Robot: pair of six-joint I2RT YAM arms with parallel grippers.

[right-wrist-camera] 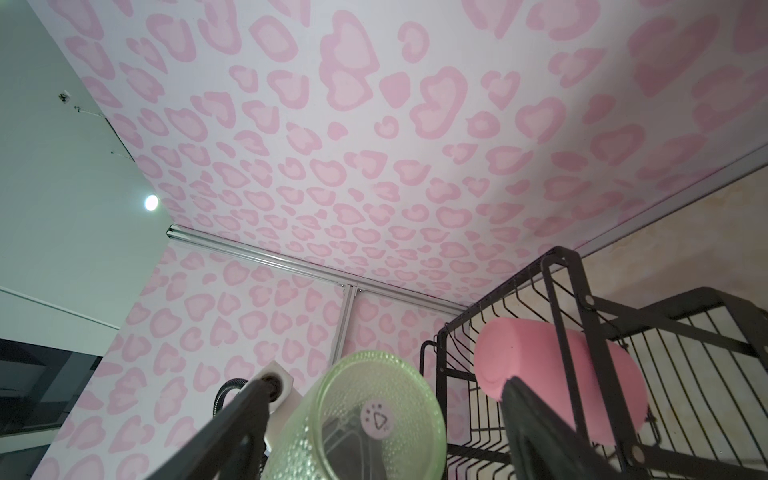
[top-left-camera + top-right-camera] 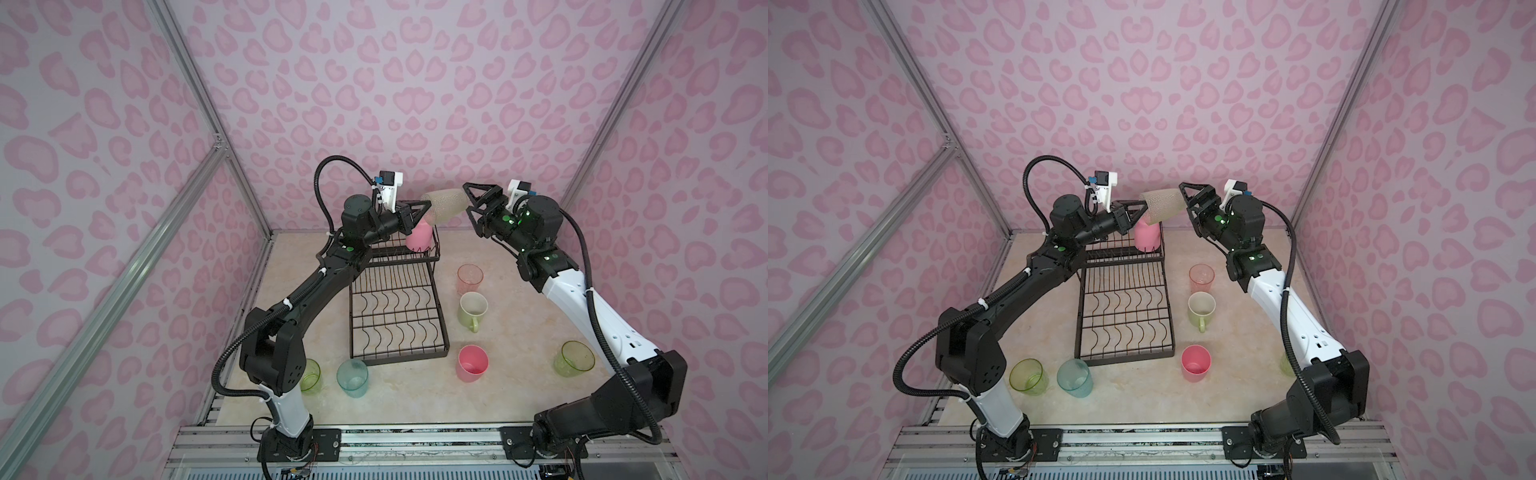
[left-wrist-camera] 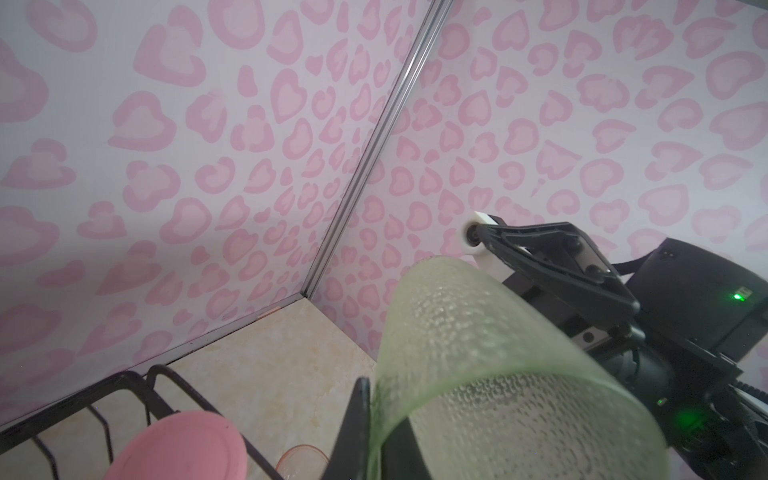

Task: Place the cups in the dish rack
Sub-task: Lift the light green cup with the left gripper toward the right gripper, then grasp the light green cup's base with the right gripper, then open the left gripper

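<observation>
A frosted grey-olive cup [image 2: 446,205] [image 2: 1160,205] hangs on its side in the air above the raised basket of the black wire dish rack [image 2: 399,316] [image 2: 1125,311]. My left gripper [image 2: 430,204] [image 2: 1144,203] [image 3: 380,407] is shut on its rim, one finger inside. Around the cup's base [image 1: 374,415] my right gripper [image 2: 467,199] [image 2: 1183,198] [image 1: 388,384] stands open, with a gap on either side. An opaque pink cup [image 2: 417,237] [image 2: 1147,237] [image 1: 561,365] [image 3: 183,449] sits upside down in the basket, just under the held cup.
On the table right of the rack stand a pink-orange cup [image 2: 470,279], a pale green mug [image 2: 473,309], a pink cup [image 2: 472,363] and a yellow-green cup [image 2: 575,358]. A teal cup [image 2: 352,377] and a yellow-green cup [image 2: 1027,374] stand front left, by the left arm's base.
</observation>
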